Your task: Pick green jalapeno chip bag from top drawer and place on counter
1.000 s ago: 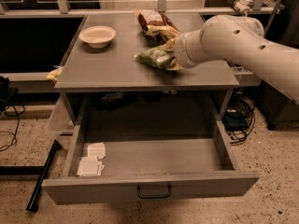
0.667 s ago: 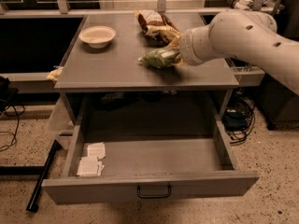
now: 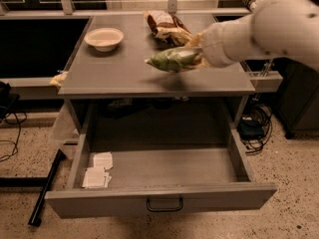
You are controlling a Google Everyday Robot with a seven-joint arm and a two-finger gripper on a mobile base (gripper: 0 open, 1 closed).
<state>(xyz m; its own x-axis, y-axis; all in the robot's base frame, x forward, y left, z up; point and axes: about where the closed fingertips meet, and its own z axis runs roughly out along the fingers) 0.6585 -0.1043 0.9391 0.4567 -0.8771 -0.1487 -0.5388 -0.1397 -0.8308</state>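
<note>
The jaws are closed on the right end of the bag (image 3: 172, 59). The gripper (image 3: 196, 54) is plainly in view beside the crinkled foil, at the end of the arm (image 3: 269, 24) that comes in from the right. The bag hangs a little tilted above the counter (image 3: 114, 73), and its shadow lies on the grey surface below, so it does not touch the top. Just behind it lies the brown bag (image 3: 167, 28), and the bowl (image 3: 104, 38) stands well apart at the back left. The drawer (image 3: 159, 203) is open below, with 2 white packets (image 3: 98, 171) in its left front corner. The bag is out of it.

The step in hand, as I judge, is the lifting. To do it well, the gripper should rise clear of the counter and not drift toward the brown bag. It should stay shut while the bag is off the surface. The front edge is near, so the bag should stay firmly held, or it may drop into the drawer.
</note>
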